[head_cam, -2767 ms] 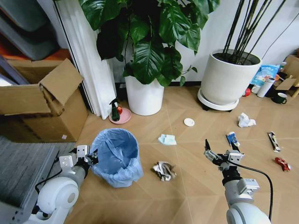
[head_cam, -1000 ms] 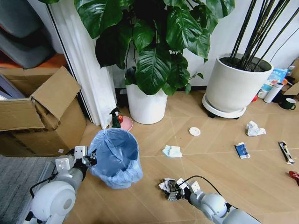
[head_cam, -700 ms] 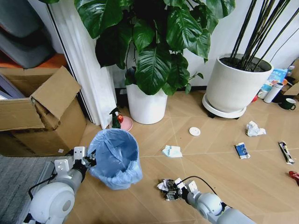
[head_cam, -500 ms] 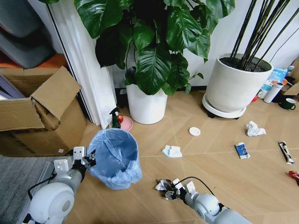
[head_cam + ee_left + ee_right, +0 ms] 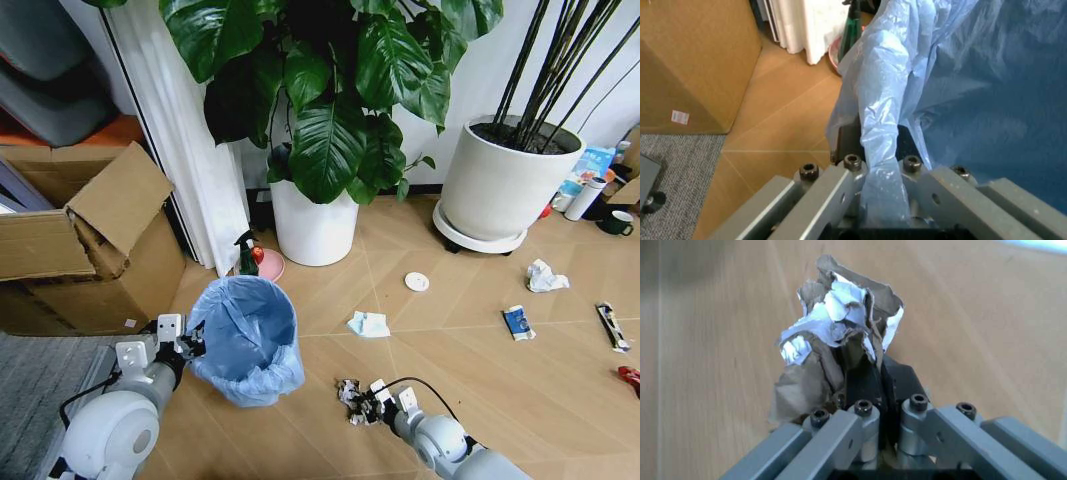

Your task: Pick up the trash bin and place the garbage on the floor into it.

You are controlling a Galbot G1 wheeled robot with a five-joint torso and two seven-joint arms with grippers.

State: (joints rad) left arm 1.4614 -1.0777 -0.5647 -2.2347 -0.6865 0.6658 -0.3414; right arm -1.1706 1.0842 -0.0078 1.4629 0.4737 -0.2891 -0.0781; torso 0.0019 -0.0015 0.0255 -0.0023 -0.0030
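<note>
Paper wad (image 5: 351, 399) clamped in right gripper (image 5: 366, 404) jaws, low over floor (image 5: 460, 380), just right of trash bin (image 5: 247, 337). Left gripper (image 5: 187, 345) jaws clenched on bin's rim and blue bag.

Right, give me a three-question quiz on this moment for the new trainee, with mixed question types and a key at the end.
1. True or false: the right tool is shut on the grey-brown paper wad.
2. Multiple choice: what does the left tool grip? A) the cardboard box B) the bagged rim of the trash bin C) the green spray bottle
3. Fill in: the small white round lid lies on the floor in front of the large white ____ of the thin-stemmed plant.

Key: 1 true; 2 B; 3 pot.
</note>
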